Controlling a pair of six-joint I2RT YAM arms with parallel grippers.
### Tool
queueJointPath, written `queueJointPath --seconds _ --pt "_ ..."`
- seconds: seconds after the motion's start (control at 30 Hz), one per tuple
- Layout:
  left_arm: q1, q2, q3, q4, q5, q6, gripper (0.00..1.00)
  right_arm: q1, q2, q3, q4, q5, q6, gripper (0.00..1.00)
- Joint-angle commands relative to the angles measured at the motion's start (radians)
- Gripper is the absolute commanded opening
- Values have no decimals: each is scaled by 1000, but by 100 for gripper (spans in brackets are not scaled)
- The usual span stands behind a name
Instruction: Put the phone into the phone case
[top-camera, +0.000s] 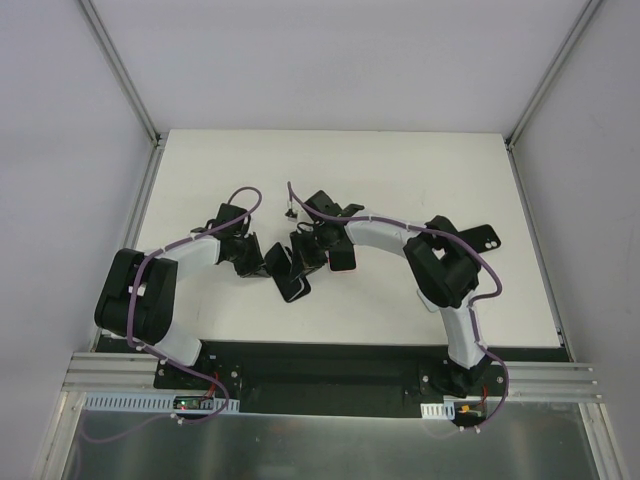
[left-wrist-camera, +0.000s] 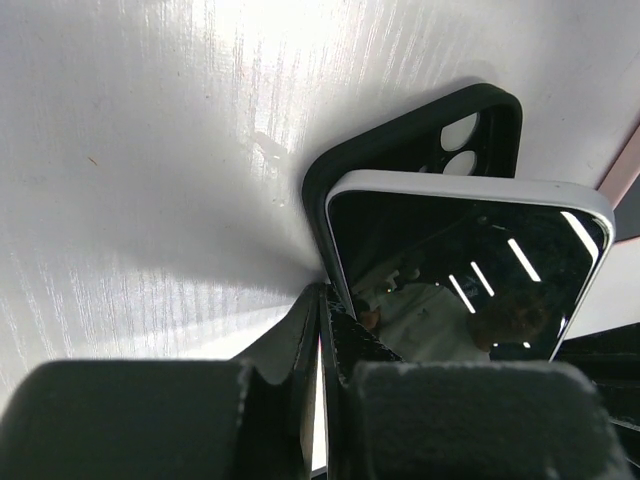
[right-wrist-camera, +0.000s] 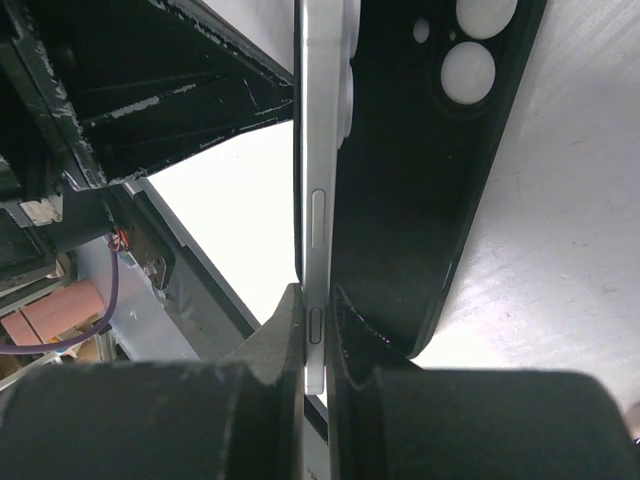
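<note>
Right wrist view: the phone (right-wrist-camera: 318, 120) is gripped edge-on by the right gripper (right-wrist-camera: 316, 300), against the case (right-wrist-camera: 410, 200) lying on the table (right-wrist-camera: 570, 230); the left gripper (left-wrist-camera: 322, 300) is clenched shut beside it.

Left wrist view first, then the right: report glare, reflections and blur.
Left wrist: the phone screen mirrors bright light strips; glare washes out the table; the left fingers are blurred. Right wrist: the right fingers are blurred too, the phone edge sharper, sheen on the table beside the case.
</note>
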Motion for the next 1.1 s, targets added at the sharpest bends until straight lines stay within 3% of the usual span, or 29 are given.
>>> queueJointPath --seconds 0.0,0.13,0.53,0.77,1.07 --pt "-12 27 1 -16 -65 6 0 19 53 -13 5 -30 -19 1" --pt "-12 24 -2 -15 -79 9 0 19 59 -24 11 -26 -10 1" --pt "-10 -120 33 -151 -220 11 1 5 16 13 -119 151 -23 25" --pt "-10 -192 60 -142 -137 11 31 -1 -101 10 -165 204 -23 42" --pt "-10 -126 24 -41 -8 -20 46 -21 -115 19 -207 298 -62 50"
